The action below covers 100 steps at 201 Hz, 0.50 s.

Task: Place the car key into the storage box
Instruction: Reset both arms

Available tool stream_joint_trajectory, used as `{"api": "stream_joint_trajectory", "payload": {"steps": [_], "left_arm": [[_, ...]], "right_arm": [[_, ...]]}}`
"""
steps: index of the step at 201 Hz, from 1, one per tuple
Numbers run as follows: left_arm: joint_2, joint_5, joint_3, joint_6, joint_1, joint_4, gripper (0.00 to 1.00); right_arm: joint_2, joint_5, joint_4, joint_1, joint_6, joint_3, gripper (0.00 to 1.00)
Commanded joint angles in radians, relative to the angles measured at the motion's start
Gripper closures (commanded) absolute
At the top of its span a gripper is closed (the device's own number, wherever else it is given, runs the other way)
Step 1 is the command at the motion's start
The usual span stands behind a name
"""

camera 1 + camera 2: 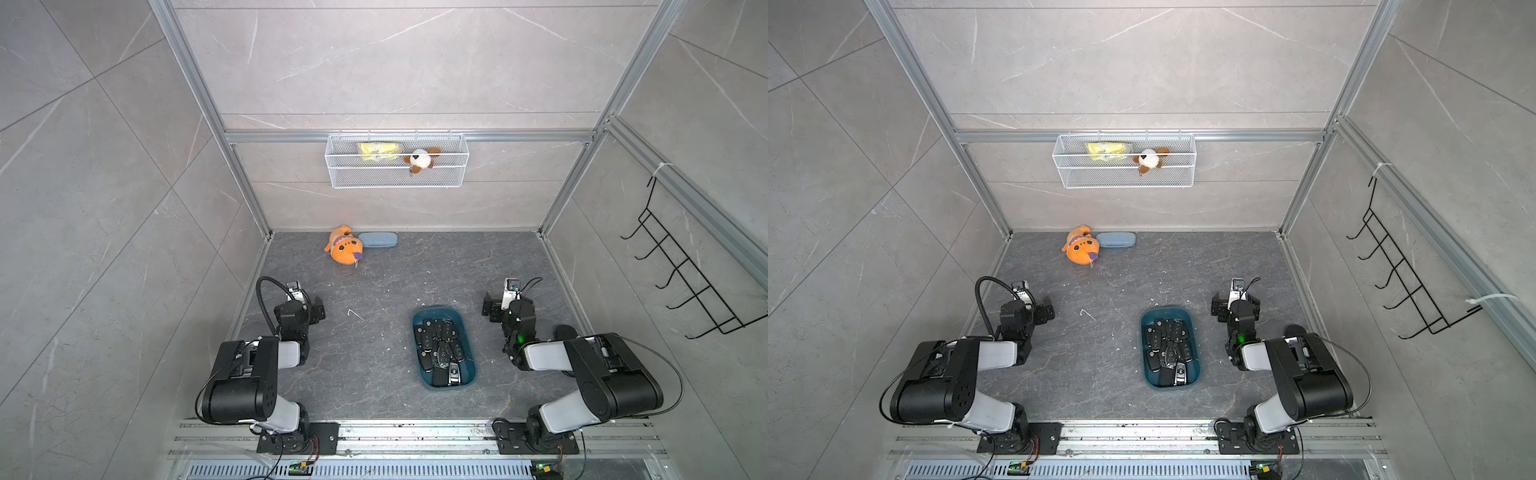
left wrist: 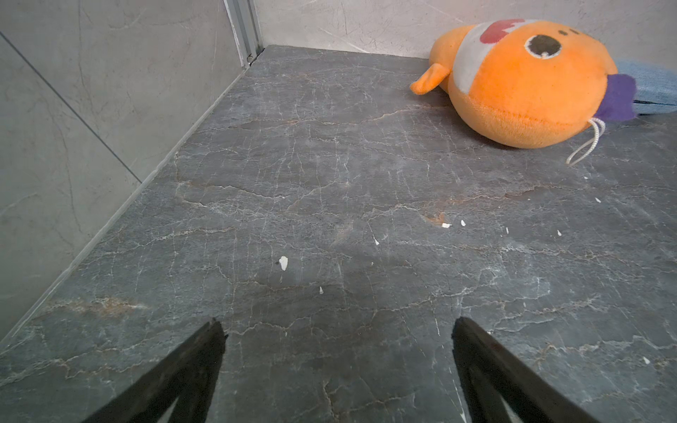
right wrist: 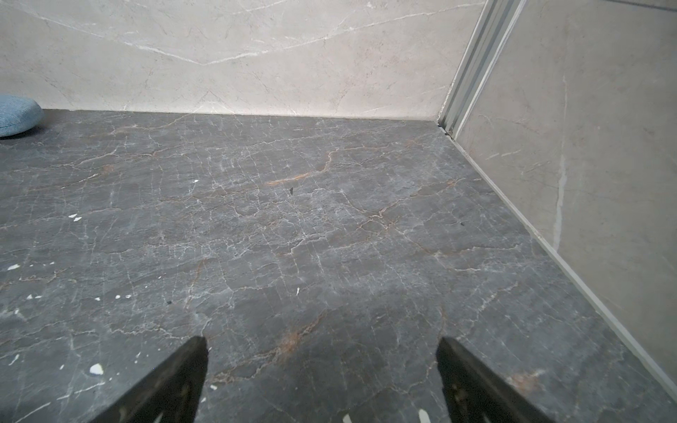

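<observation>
The storage box (image 1: 469,332) (image 1: 1196,332), a dark teal bin, stands on the dark stone floor right of centre in both top views. Several black car keys (image 1: 440,351) (image 1: 1170,351) lie piled inside it. I see no car key outside the box. My left gripper (image 1: 302,303) (image 1: 1030,305) (image 2: 337,324) hovers low at the left, open, with bare floor between its fingers. My right gripper (image 1: 508,301) (image 1: 1236,303) (image 3: 322,341) is just right of the box's far end, open and holding nothing.
An orange plush toy (image 1: 345,249) (image 2: 524,84) and a pale blue case (image 1: 377,240) (image 3: 16,113) lie by the back wall. A white wire basket (image 1: 397,176) hangs on that wall. A black hook rack (image 1: 685,270) hangs on the right wall.
</observation>
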Motion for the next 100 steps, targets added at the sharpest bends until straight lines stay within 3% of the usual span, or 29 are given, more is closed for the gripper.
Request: {"api": "stream_joint_trajectory", "payload": {"steps": [1,52,59,80,100], "left_arm": [[0.002,0.008,-0.001,0.026,0.005,0.054,0.00],[0.003,0.008,-0.002,0.026,0.005,0.057,0.00],[0.003,0.009,-0.002,0.026,0.005,0.057,0.00],[0.002,0.009,-0.001,0.026,0.004,0.058,0.00],[0.003,0.009,-0.001,0.026,0.005,0.057,0.00]], "right_arm": [[0.004,-0.009,0.026,-0.003,0.007,0.001,0.00],[0.004,-0.024,0.023,-0.002,0.006,0.002,0.00],[0.002,-0.104,0.020,-0.004,-0.013,0.002,0.00],[-0.016,-0.549,0.070,-0.099,-0.082,-0.039,0.00],[-0.012,-0.560,0.075,-0.108,-0.080,-0.039,0.00]]}}
